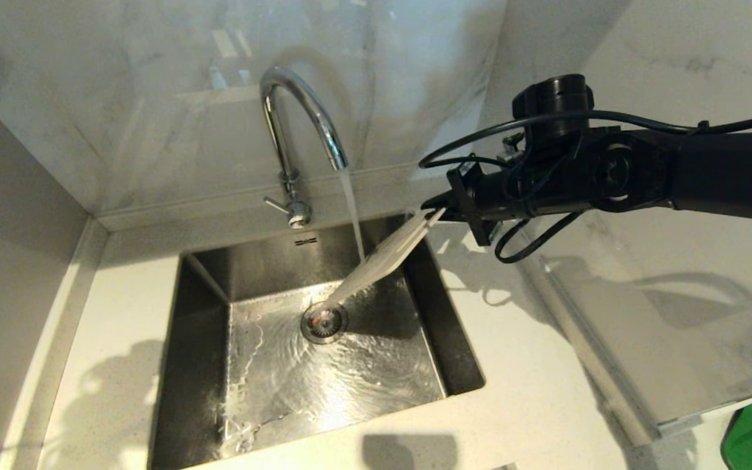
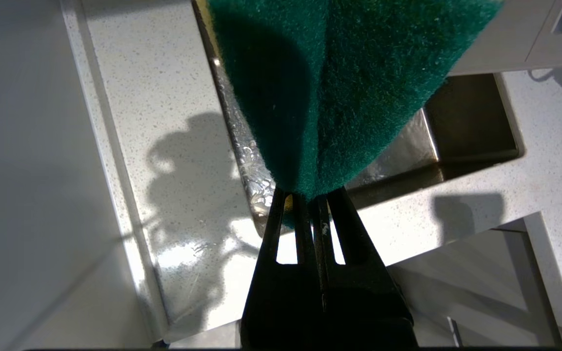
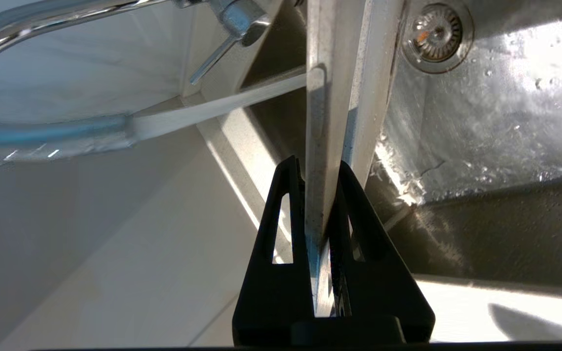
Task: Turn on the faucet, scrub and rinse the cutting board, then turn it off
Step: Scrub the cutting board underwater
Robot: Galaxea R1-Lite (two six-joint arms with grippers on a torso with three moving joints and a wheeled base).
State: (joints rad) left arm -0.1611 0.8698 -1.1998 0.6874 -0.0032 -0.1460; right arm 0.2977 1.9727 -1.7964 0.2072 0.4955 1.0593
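The right gripper (image 1: 438, 212) was clamped on one edge of the cutting board (image 1: 386, 260), which slanted down from it into the sink (image 1: 206, 365), its far corner just above the drain (image 1: 324, 322). Water from the faucet (image 1: 297, 117) struck the board partway down. The left gripper (image 2: 305, 200), shut on a green scrub pad (image 2: 339, 87), hung over the sink's near rim, well apart from the board. A good rinse probably called for keeping the tilt and sliding the board so the stream swept its whole face.
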